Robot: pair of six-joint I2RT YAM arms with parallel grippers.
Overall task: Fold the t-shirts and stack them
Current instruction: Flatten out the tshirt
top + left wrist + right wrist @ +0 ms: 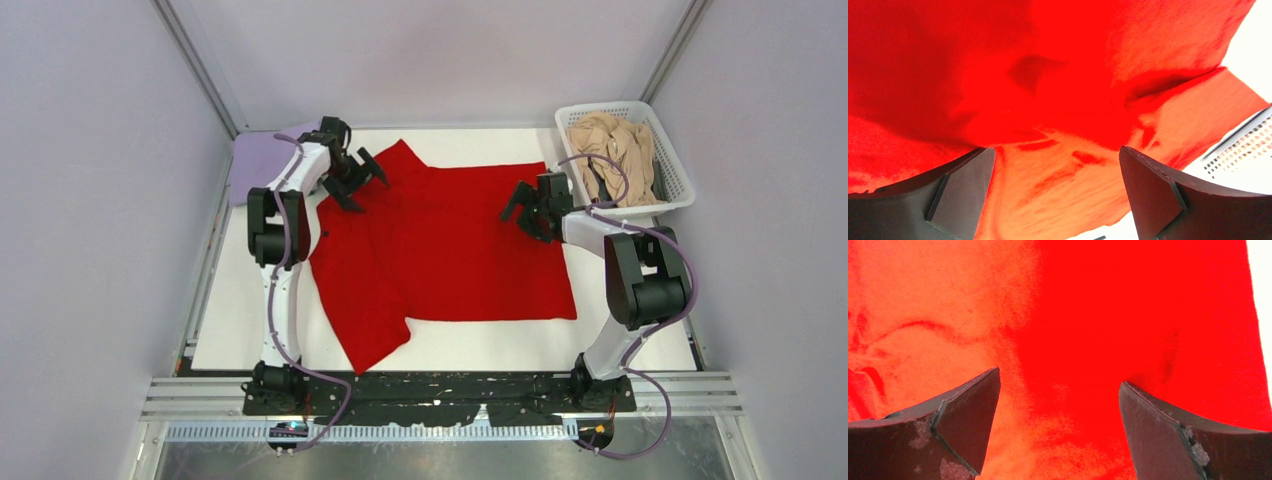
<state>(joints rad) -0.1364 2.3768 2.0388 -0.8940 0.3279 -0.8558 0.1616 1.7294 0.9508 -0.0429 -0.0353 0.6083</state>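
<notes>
A bright red t-shirt [450, 245] lies spread flat across the middle of the white table, one sleeve at the far left, another at the near left. My left gripper [358, 180] is open and empty over the shirt's far left sleeve; red cloth [1058, 100] fills its wrist view. My right gripper [525, 210] is open and empty over the shirt's right edge; red cloth [1128, 320] fills its wrist view too. A lavender t-shirt [262, 160] lies folded at the far left corner. A beige t-shirt [612, 155] lies crumpled in the basket. The green shirt is out of view.
A white plastic lattice basket [677, 185] stands at the far right corner of the table. Grey walls close in on both sides. A black rail [440, 390] with the arm bases runs along the near edge.
</notes>
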